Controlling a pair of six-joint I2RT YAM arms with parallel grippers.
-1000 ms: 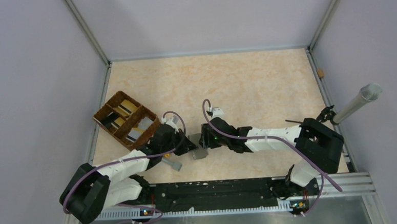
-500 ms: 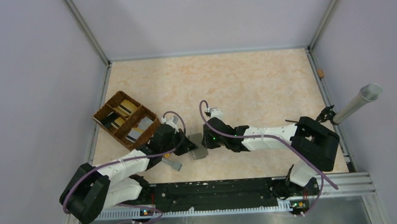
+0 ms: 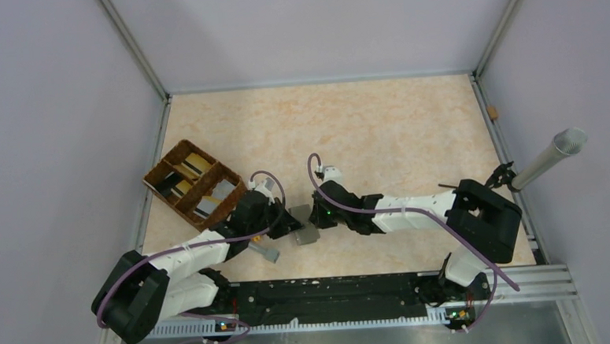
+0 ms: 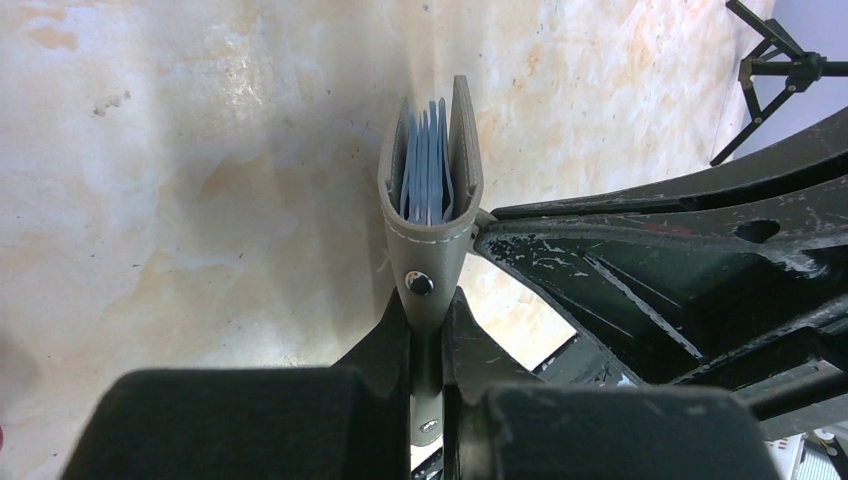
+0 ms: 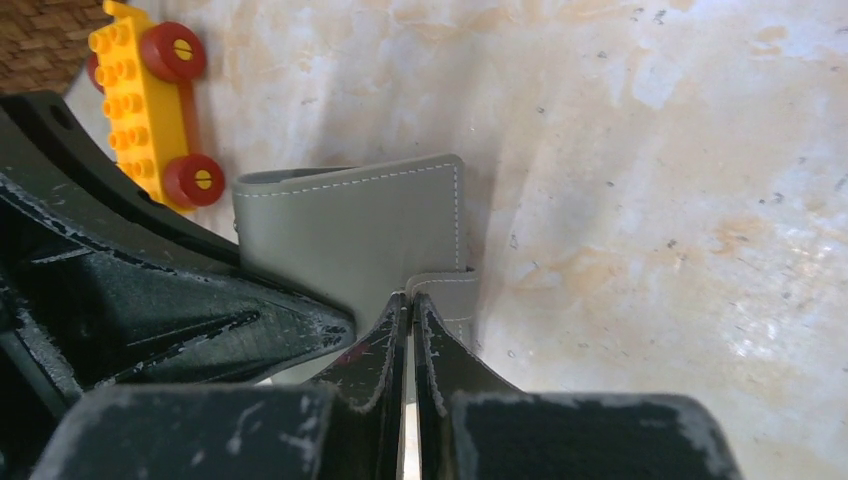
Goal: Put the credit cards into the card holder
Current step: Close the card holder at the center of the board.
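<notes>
Grey card holder, standing on edge just above the worktop, centre front, blue-grey pockets showing between its covers. Left gripper is clamped on its snap-button strap. Right gripper, fingers pressed together, touches the holder's stitched tab from the opposite side. Both arms reach low, forearms angled inward. Credit cards lie in a brown tray at left. A yellow toy car sits nearby.

A robot lab test cell: plain lilac panels on aluminium posts box in a marbled tabletop with a mounting rail.
</notes>
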